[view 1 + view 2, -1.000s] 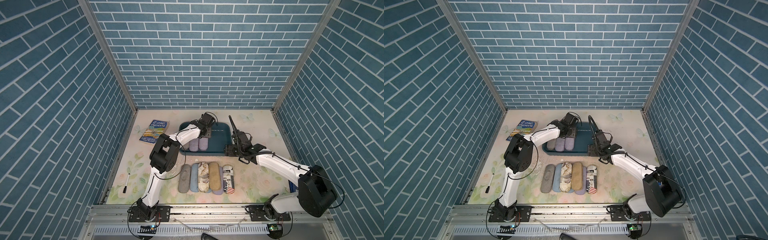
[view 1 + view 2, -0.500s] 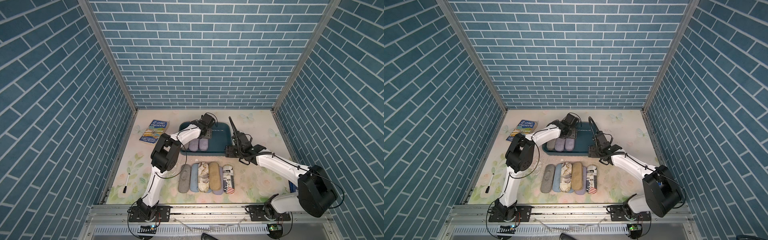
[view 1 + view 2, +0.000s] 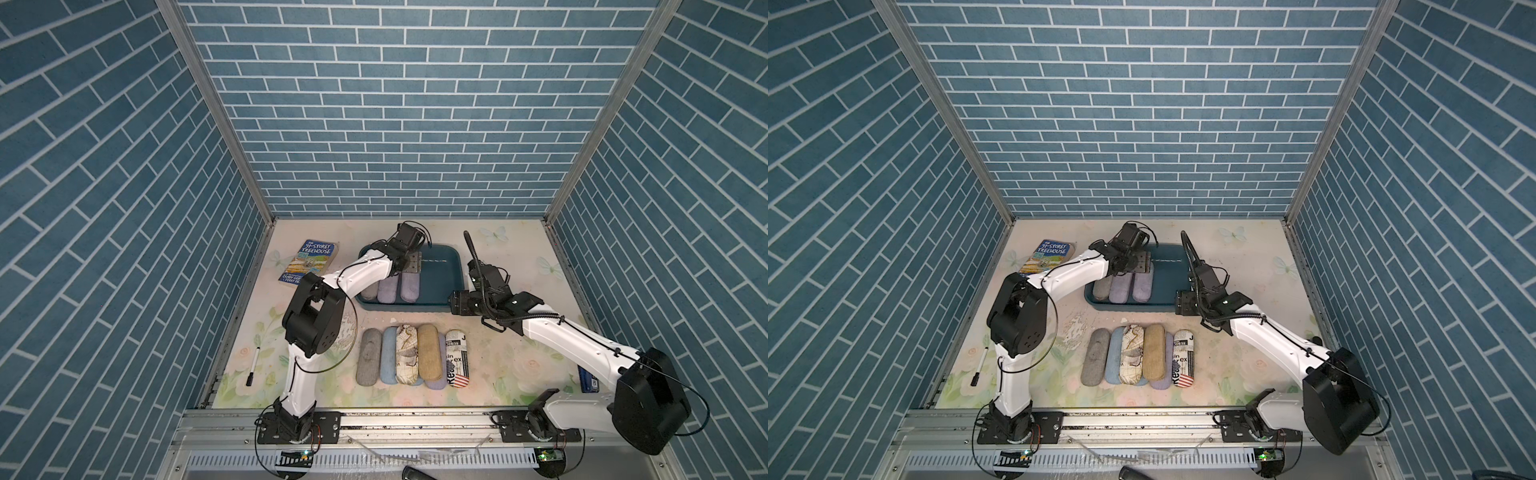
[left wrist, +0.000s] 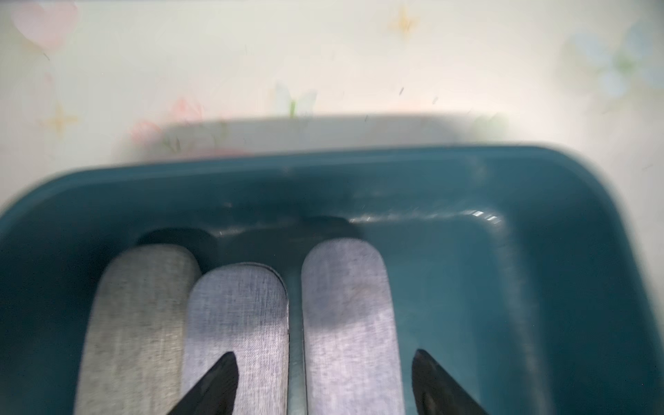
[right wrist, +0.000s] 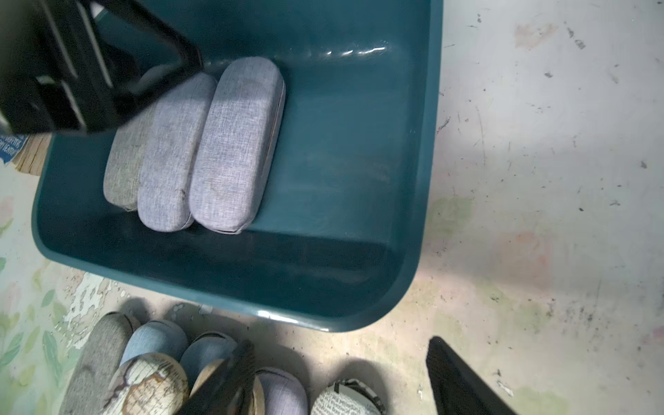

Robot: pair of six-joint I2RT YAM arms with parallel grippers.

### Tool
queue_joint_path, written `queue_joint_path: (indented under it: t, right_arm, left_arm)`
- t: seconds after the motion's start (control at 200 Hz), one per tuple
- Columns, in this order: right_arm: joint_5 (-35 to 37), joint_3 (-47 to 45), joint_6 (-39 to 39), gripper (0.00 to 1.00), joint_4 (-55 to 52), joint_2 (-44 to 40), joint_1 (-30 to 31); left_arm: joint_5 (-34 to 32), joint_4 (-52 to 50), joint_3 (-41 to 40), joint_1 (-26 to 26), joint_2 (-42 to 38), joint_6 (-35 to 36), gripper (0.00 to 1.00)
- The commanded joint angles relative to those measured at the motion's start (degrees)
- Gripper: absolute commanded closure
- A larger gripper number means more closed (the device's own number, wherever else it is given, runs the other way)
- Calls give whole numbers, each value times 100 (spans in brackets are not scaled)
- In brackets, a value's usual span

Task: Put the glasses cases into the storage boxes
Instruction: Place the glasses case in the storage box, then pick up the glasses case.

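The dark teal storage box stands at the back centre, also seen in the right wrist view. Three glasses cases lie side by side in its left half: a grey one, a lilac one and another lilac one. My left gripper hovers open over that last lilac case, its fingers apart from it on either side. My right gripper stands open by the box's near right corner, holding nothing. Several more cases lie in a row in front, among them a map-print one and a newspaper-and-flag one.
A paperback book lies left of the box. A black-capped pen rests near the left wall. A blue object sits at the right edge behind my right arm. Brick-pattern walls close in three sides.
My left gripper has opened and let go of the lilac case, which now rests in the box. The right arm has barely shifted.
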Motion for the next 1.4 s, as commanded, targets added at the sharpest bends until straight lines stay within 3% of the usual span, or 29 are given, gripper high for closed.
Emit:
queue_joint_path:
  t: [0.0,0.24,0.485,1.205,1.395]
  right_arm:
    - [-181,-100,153,24,-315,-85,276]
    - [-604,-243,445,24,-275,-76,974]
    - [-489,-82,527,25,-504,99,1450]
    - [-939,158,800,28,-604,977,1821]
    - [-1031,239,783,34,-618,1147,1864]
  left_arm:
    - [66,271,-393,54,-438,-22,22]
    - [37,623,-1284,137,-1341,-131,22]
    - [-15,691,-1739,269,-1748,-143,22]
    - [115,923,-2116,364,-2000,-194,22]
    - [121,933,-2139,393,-2024,-189,22]
